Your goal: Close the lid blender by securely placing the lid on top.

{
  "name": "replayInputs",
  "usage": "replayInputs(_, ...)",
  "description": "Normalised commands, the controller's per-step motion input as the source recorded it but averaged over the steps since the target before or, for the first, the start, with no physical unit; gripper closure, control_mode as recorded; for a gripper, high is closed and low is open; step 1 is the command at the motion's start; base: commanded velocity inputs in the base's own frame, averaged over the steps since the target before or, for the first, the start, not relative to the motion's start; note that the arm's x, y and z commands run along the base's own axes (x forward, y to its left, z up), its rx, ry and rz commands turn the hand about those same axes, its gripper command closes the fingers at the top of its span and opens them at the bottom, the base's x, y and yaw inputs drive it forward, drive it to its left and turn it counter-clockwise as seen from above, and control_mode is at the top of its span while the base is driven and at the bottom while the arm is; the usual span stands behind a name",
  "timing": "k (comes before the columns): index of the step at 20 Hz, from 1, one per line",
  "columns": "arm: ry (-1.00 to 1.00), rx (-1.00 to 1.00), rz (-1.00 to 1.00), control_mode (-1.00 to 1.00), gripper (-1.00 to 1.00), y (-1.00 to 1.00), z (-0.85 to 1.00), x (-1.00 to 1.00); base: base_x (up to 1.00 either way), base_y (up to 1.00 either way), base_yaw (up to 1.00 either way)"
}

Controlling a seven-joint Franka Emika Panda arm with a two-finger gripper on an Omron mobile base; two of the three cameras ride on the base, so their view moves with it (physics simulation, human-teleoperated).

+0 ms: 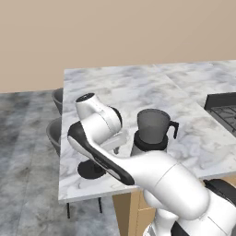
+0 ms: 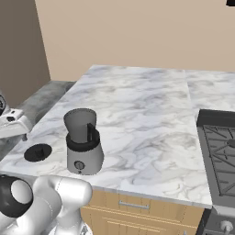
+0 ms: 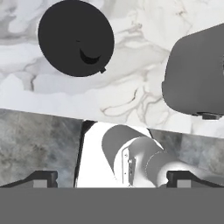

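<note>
Hand view is showing the gripper (image 3: 112, 179) hovering with fingertips spread wide, pinching nothing. Ahead of it the lid (image 3: 75, 38) is lying flat on the marble counter (image 3: 131, 94), beside the blender (image 3: 196, 72). Lid is likely light, rigid, slippery; its small centre block is looking like the best hold.

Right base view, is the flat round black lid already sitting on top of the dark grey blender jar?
No, the flat round black lid lies on the marble counter beside the light grey blender, whose jar is open.
</note>
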Motion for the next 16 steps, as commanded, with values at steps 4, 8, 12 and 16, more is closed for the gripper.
replayInputs(4, 0.0, 0.0, 0.0, -1.0, -1.0, 0.01, -0.31, 0.0, 0.0, 0.0, 0.0)
replayInputs(8, 0.0, 0.0, 0.0, -1.0, -1.0, 0.0, -0.33, 0.01, 0.0, 0.0, 0.0)
replayInputs(12, 0.0, 0.0, 0.0, -1.0, -1.0, 0.0, -0.34, 0.1, 0.0, 0.0, 0.0)
replayInputs(16, 0.0, 0.0, 0.0, -1.0, -1.0, 0.0, -0.24, 0.35, 0.0, 0.0, 0.0)
